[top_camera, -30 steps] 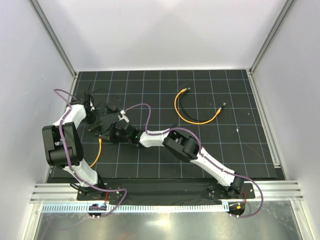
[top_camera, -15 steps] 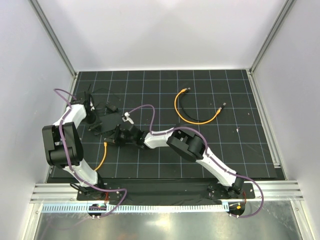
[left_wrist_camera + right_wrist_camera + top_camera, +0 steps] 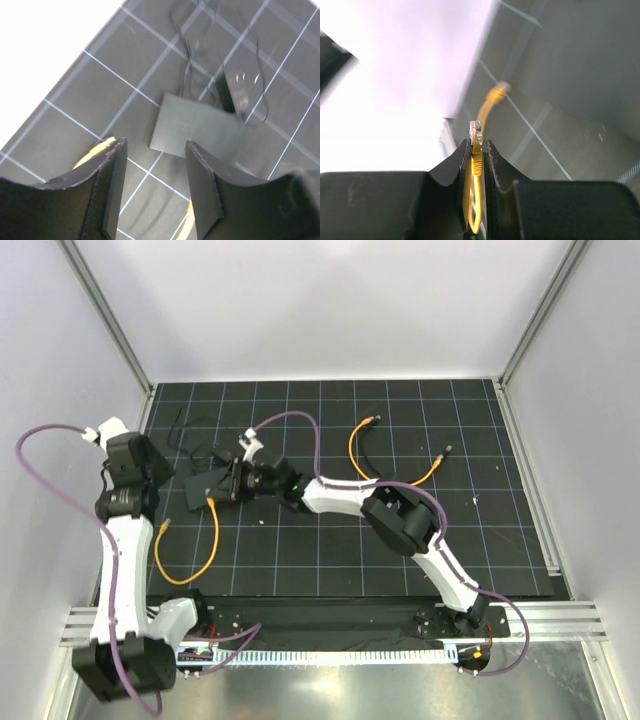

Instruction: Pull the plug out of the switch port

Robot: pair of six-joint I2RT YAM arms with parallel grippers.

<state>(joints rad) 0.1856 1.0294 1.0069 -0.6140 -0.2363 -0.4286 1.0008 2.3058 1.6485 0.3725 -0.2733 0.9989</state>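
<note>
Between the fingers of the right gripper [image 3: 476, 145], closed tight, the plug [image 3: 475, 129] of the yellow cable [image 3: 484, 111] is pinched. Its clear tip stands free above the pads, with no socket around it. Beyond it, the cable's other connector [image 3: 498, 92] is seen lying loose on the mat.

From above, this gripper is placed over the switch [image 3: 203, 484]. The cable is noted drooping from it in a loop across the mat [image 3: 400, 550], ending near the left arm.

Left gripper [image 3: 155, 146]: jaws parted partway, nothing between them, aimed toward the switch but apart from it. The switch lies flat on the grid, with thin black wires [image 3: 187, 55] trailing from its far side.

The socket row is not resolved in any view; it is probably empty, but this is unconfirmed.

Judged: extraction done, plug out of the port. Remaining, if anything: plug to be carried clear and released.

A second, orange cable [image 3: 385, 478] is logged well apart, to the right.
</note>
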